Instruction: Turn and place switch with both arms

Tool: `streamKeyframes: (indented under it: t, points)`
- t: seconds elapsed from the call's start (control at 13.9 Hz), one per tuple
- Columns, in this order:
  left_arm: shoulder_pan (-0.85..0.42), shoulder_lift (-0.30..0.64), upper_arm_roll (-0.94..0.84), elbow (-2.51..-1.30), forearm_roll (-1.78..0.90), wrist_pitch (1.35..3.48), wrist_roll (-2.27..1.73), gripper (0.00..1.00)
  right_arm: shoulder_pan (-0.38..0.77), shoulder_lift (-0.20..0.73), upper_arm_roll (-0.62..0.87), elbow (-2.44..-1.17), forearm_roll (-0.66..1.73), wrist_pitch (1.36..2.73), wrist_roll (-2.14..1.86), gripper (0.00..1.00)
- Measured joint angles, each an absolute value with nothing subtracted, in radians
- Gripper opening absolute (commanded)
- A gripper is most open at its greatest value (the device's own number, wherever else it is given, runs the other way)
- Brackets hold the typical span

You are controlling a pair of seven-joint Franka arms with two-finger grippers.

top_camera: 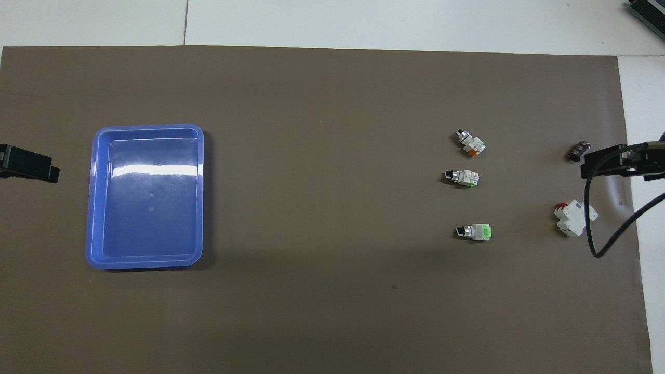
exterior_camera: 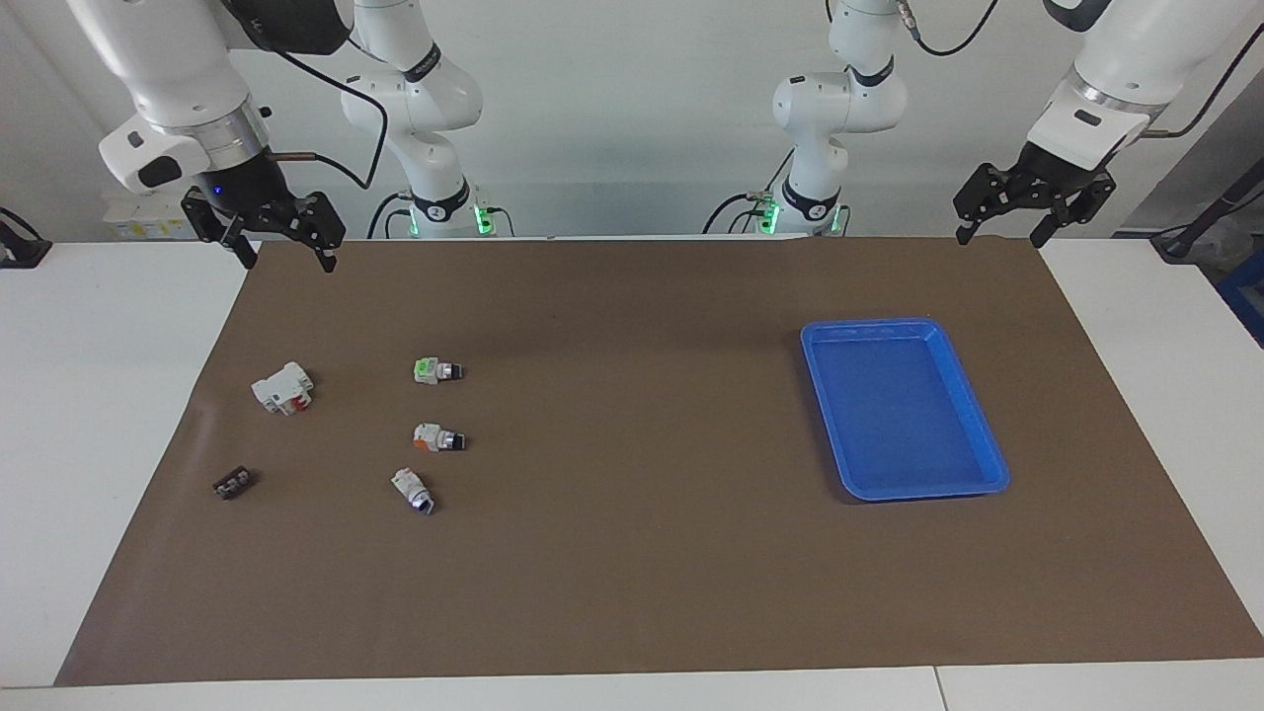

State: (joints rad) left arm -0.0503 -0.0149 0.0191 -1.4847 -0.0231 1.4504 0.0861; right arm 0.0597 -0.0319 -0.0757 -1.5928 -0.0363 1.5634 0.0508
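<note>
The switch (exterior_camera: 436, 371), a small white plastic selector with green block end and black knob, lies on the brown-covered tabletop (exterior_camera: 642, 553), nearest the robots among three like ones. My right claw (exterior_camera: 281, 242) and left claw (exterior_camera: 1017, 212) hang spread, empty. I judge it light, rigid, slippery; I'd grip the blocky body.

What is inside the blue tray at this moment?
Nothing. The blue tray shows only its bare blue floor with a glare streak in the overhead view only, and no part of it is covered. The green-ended switch lies on the brown mat toward the right arm's end.
</note>
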Motion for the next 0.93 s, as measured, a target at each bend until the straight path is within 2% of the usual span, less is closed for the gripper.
streamKeyframes:
  t: [0.93]
  points:
    - [-0.033,-0.027,0.014,-1.512,-0.023,1.439,0.085,1.00,0.060,-0.032,-0.075,-1.596,-0.034,1.563,0.051,1.00]
